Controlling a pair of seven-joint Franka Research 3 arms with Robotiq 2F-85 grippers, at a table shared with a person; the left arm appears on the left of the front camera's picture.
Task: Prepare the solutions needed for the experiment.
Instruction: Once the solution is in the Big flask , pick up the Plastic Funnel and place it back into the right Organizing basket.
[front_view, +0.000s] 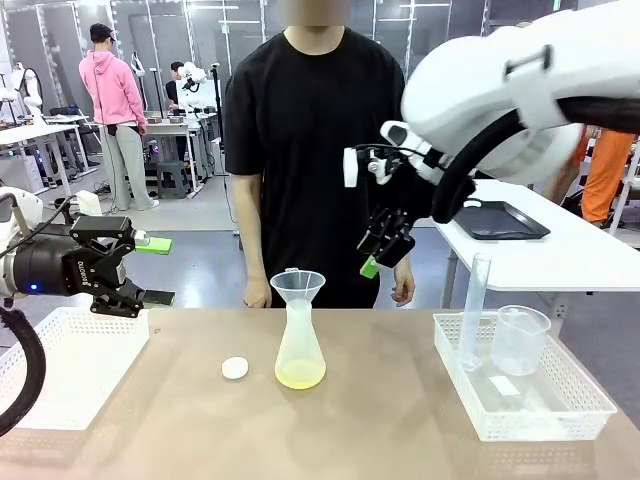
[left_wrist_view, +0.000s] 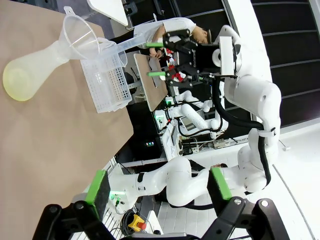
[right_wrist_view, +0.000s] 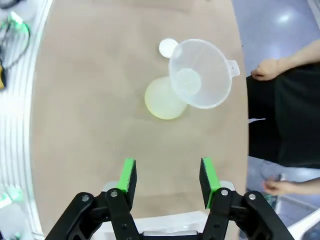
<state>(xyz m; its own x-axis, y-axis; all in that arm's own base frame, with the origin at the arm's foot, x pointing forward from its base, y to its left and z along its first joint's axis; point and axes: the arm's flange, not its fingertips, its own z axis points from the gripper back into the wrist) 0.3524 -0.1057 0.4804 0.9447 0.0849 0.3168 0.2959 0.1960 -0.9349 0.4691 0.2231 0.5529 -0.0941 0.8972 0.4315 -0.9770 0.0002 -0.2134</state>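
The solutions (front_view: 299, 377) lie as a thin yellow-green layer in the bottom of a conical flask (front_view: 299, 345), which stands upright at the centre of the frame on the brown counter (front_view: 380, 420) with a clear funnel (front_view: 298, 284) seated in its neck. A small white disc (front_view: 234, 368) lies just left of the flask. At the lower right, a white basket (front_view: 560, 425) holds a graduated cylinder (front_view: 473, 305) and a beaker (front_view: 520, 340).

The left pincer (front_view: 153, 270) hangs at the left edge above another white basket (front_view: 60, 390), jaws wide and empty. The right pincer (front_view: 378, 250) hovers in the upper right above the counter, jaws partly spread, gripping nothing; in its wrist view the flask sits beyond the fingertips.
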